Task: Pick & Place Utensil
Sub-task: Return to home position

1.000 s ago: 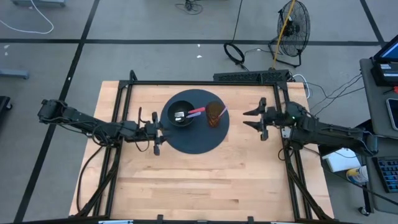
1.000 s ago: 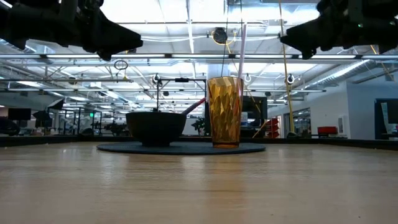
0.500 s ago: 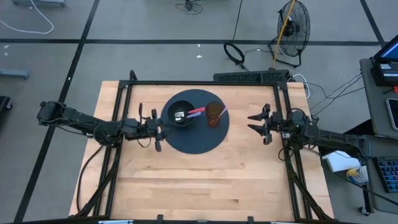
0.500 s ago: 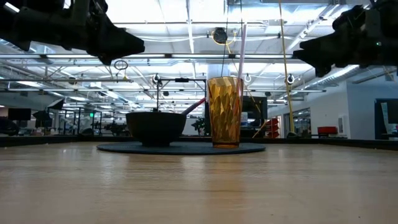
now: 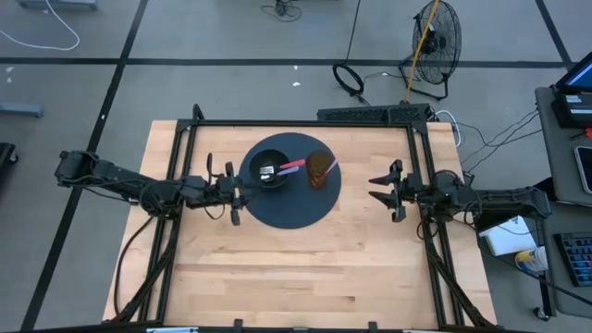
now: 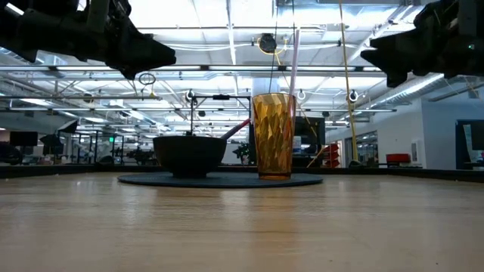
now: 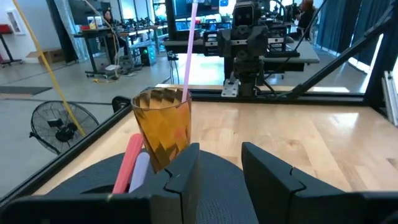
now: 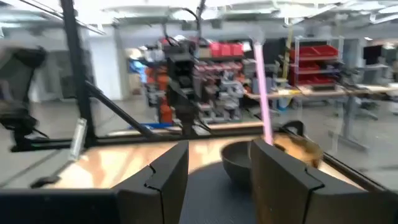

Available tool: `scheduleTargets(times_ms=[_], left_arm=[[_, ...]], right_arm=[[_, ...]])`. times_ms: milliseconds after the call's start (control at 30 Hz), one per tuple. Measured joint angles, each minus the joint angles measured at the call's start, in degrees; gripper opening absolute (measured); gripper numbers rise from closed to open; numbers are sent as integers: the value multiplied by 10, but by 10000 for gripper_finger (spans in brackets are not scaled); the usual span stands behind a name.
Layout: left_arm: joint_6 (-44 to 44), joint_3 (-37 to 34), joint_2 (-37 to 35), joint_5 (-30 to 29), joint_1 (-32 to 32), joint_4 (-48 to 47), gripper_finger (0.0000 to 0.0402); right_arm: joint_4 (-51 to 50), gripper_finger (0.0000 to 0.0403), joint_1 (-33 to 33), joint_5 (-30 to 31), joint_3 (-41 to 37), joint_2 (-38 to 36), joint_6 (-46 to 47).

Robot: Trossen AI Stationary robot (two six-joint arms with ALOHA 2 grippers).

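A black bowl [image 5: 269, 170] and an amber faceted cup [image 5: 318, 169] stand on a round black mat [image 5: 289, 205] near mid-table. A pink-handled utensil [image 5: 291, 166] lies in the bowl, its handle leaning over the rim toward the cup; something white [image 5: 266, 171] lies beside it. A pink straw [image 6: 293, 60] stands in the cup [image 6: 273, 136]. My left gripper [image 5: 232, 193] is open at the mat's left edge, just left of the bowl. My right gripper [image 5: 388, 191] is open well to the right of the cup, above the table.
A black frame [image 5: 305, 123] runs along the table's far, left and right sides. Bare wood [image 5: 296, 268] stretches from the mat to the near edge. In the left wrist view the cup [image 7: 163, 127] and pink handle [image 7: 127, 163] stand just ahead of the fingers.
My right gripper has come down a little and moved a little toward the near edge, staying open. The bowl, cup and utensils have not moved.
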Motion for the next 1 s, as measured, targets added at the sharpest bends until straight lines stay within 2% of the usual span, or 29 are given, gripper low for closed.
scheduleTargets(times_ms=[167, 400, 500, 700, 1000], left_arm=[[19, 0, 0, -2, 0, -2, 122], [19, 0, -29, -3, 0, -39, 122], [19, 0, -57, -3, -3, -65, 122], [31, 0, -118, -3, -14, -131, 122], [45, 0, -248, -35, -23, -235, 122]], right_arm=[[-54, 171, 0, 42, 0, -4, -8], [-112, 171, -1, 46, 12, -53, -20], [-177, 171, -1, 46, 27, -85, -28], [-224, 171, -1, 45, 36, -138, -28], [-241, 171, -1, 46, 37, -137, -19]])
